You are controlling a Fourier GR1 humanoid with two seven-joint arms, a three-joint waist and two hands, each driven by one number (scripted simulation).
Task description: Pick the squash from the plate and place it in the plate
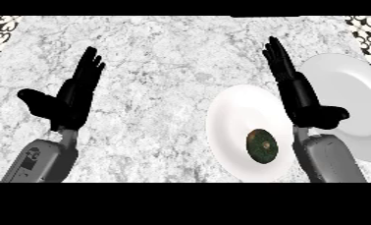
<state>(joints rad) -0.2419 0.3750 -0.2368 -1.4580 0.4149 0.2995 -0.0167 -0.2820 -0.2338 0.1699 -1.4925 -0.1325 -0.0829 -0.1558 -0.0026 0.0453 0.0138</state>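
Resting on near plate [233, 121], lower right part: squash [262, 145], dark green, untouched. Far plate [340, 79] at right edge, partly behind right forearm. Right hand [299, 94] between both plates, fingers straight, together, holding nothing. Left hand [71, 98] over marble counter [167, 71] at left, fingers straight, thumb spread.

Below me spreads a grey-white marbled counter [167, 71]. Two white plates rest directly on it at my right: the near plate [235, 121] and the far plate [344, 86] beside it.
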